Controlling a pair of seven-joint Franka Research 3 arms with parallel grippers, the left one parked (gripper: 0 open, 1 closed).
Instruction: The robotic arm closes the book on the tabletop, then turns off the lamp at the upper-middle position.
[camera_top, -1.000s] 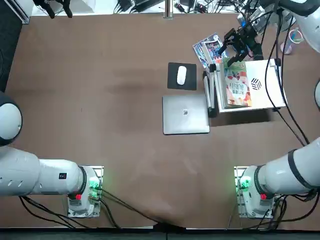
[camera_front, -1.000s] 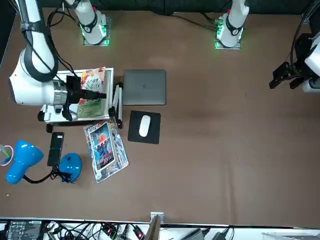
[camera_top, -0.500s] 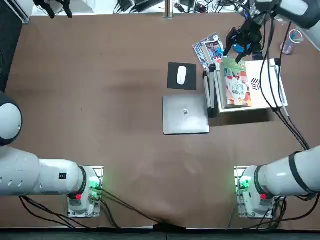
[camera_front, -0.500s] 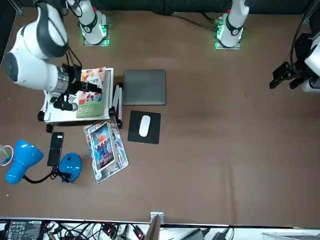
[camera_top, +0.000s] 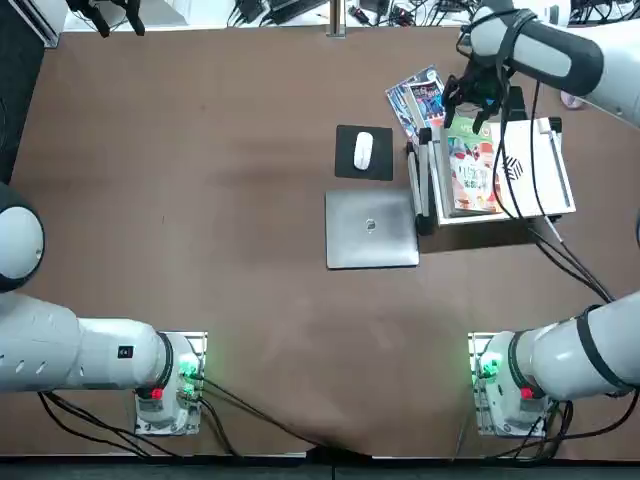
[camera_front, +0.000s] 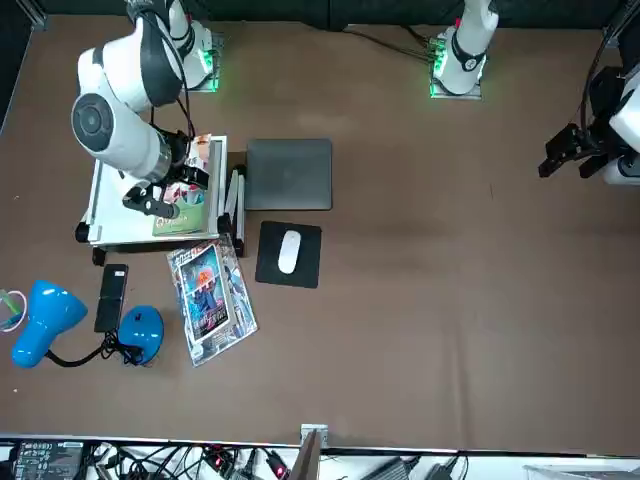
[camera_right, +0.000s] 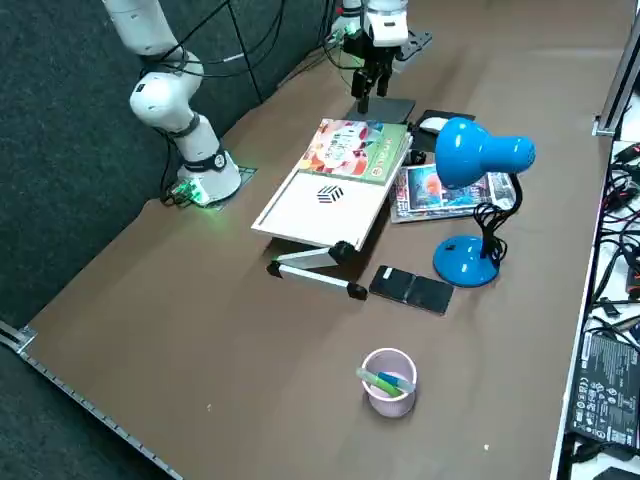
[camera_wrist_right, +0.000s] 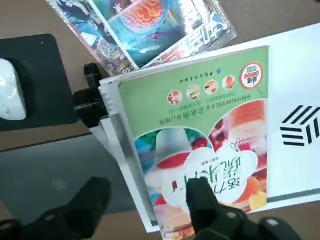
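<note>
Right tool (camera_wrist_right: 147, 212) hovers over the book's (camera_wrist_right: 200, 130) left part, fingers spread with nothing gripped; the closed green-covered book lies beneath it on one white stand board (camera_wrist_right: 295, 90), and the wrist view alone shows the cover's round fruit pictures in full, where the front view has the arm across it. Right side view shows what the top view has hidden behind the arm: one blue lamp (camera_right: 465, 260), on the counter (camera_right: 300, 400) well apart from the tool, and one pinkish cup (camera_right: 388, 404) holding two pens (camera_right: 380, 382), farther off.
</note>
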